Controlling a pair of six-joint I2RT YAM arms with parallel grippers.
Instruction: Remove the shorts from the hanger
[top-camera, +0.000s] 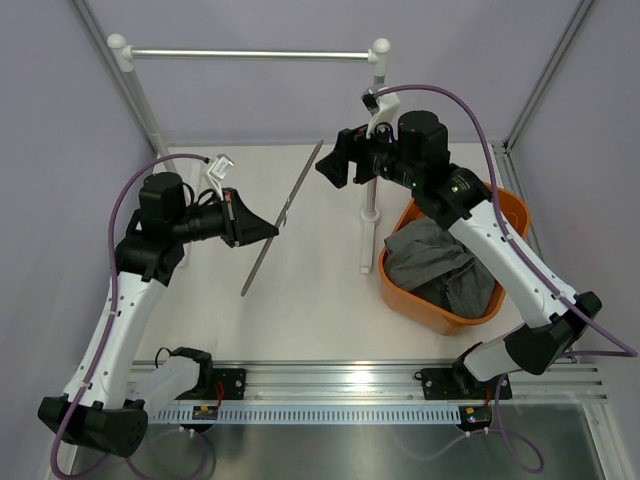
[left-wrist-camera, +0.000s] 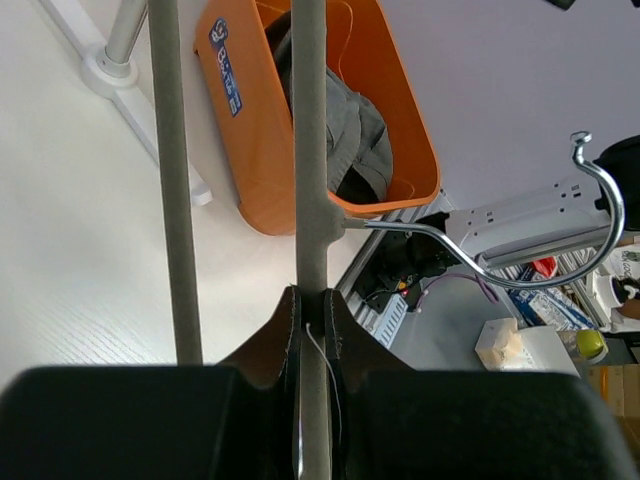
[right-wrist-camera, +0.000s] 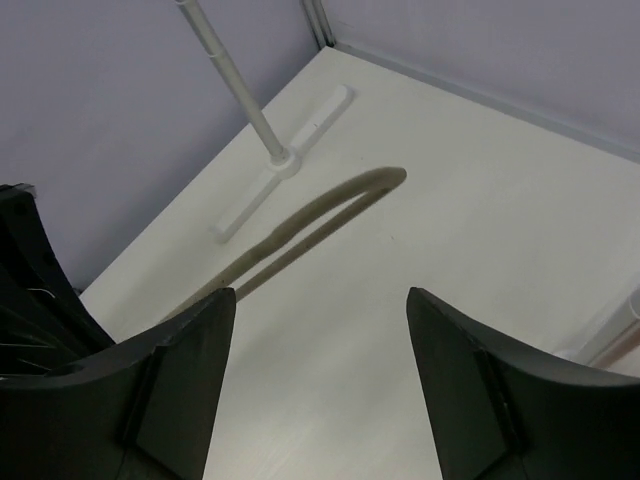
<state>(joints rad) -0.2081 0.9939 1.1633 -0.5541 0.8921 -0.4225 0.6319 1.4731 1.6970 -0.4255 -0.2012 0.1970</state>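
Observation:
The hanger (top-camera: 283, 217) is a thin grey loop, held bare above the table. My left gripper (top-camera: 268, 231) is shut on one of its bars near the middle. In the left wrist view the gripped bar (left-wrist-camera: 311, 150) runs up between my jaws, the second bar (left-wrist-camera: 173, 180) lies to its left, and the metal hook (left-wrist-camera: 560, 250) curves off to the right. The grey shorts (top-camera: 440, 265) lie bunched in the orange basket (top-camera: 510, 215), also seen in the left wrist view (left-wrist-camera: 355, 125). My right gripper (top-camera: 335, 160) is open and empty beside the hanger's far end (right-wrist-camera: 340, 205).
A silver rail (top-camera: 250, 54) with white joints spans the back on two posts. One post (top-camera: 372, 140) stands between my right arm and the hanger, its base (right-wrist-camera: 285, 160) on the table. The basket sits at the right.

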